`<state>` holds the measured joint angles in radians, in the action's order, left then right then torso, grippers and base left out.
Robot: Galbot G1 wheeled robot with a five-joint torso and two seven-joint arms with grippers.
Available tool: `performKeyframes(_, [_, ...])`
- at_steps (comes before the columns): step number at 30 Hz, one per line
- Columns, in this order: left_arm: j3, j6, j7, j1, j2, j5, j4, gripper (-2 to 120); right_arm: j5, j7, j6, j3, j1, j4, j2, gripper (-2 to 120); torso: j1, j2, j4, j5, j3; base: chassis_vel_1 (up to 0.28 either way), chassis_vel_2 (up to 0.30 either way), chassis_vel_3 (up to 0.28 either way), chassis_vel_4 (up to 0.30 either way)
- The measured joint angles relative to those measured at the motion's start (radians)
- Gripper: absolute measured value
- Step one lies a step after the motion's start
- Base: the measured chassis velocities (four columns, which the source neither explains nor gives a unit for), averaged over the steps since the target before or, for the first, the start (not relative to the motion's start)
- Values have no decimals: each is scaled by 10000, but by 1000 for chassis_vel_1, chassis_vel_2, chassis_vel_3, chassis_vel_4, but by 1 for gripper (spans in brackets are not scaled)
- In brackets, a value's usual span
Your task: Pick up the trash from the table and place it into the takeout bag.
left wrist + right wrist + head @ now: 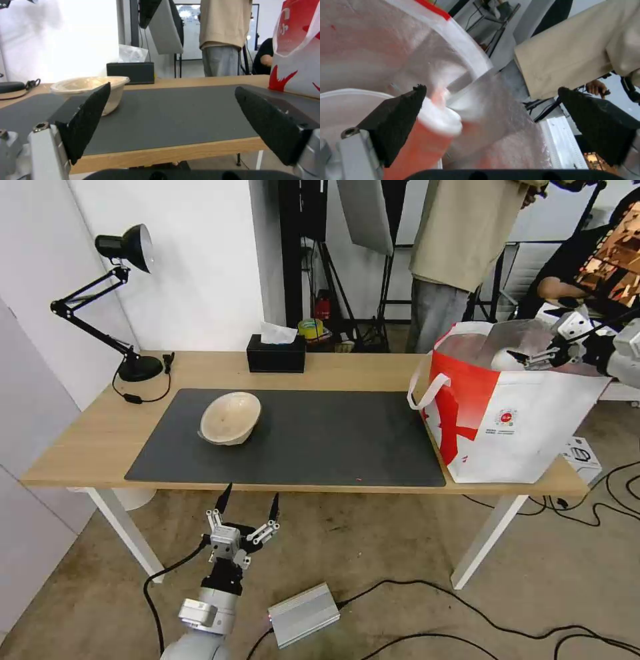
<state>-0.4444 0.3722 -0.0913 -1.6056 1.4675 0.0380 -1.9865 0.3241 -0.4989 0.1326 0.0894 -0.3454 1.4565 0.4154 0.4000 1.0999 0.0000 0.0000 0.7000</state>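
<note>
One beige paper-pulp bowl [231,418] is the single piece of trash left on my long light wooden desk [347,368]; it sits tilted on the left part of the large dark grey mat [320,443], well apart from the bag. One big white and red insulated takeout bag [513,423] with silver foil lining stands upright on the desk's right end, just right of the mat. Inside it, my right wrist view shows one red drink cup with a white lid [430,135] beside the rim of one white round bowl [343,110]. My right end effector [539,358] is over the bag's open mouth, fingers spread wide and gripping nothing. My left end effector [248,507] hangs in front of the desk's near edge, above its top, also spread wide and empty. At the desk's back edge stand one black tissue box [276,355] and one black desk lamp [110,293]
</note>
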Motion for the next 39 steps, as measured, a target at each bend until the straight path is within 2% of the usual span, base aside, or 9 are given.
performKeyframes(7, [55, -19, 0, 85, -12, 8, 70, 100, 207, 40, 114, -128, 200, 3, 14, 100, 0, 0, 0, -1, 0, 0, 0, 0, 0])
performKeyframes(12, [107, -39, 0, 130, -1, 12, 94, 100, 1200, 242, 594, -131, 154, 149, -2, 100, -1, 0, 0, 0, 0, 0, 0, 0, 0])
performKeyframes(21, [66, -40, 2, 84, -26, 21, 70, 100, 1403, 430, 657, 103, -106, 376, -53, 100, 0, 0, 0, 0, 0, 0, 0, 0, 0])
performKeyframes(30, [10, -41, 3, 79, -50, 41, 8, 100, 1971, 1083, 757, 590, -558, 1199, -293, 100, 0, 1, 0, -1, 0, 0, 0, 0, 0])
performKeyframes(39, [-92, -49, 5, 97, -51, 81, 32, 100, 3257, 2387, 871, 1266, -1338, 2419, -228, 100, -1, 2, 0, -1, 0, 0, 0, 0, 0])
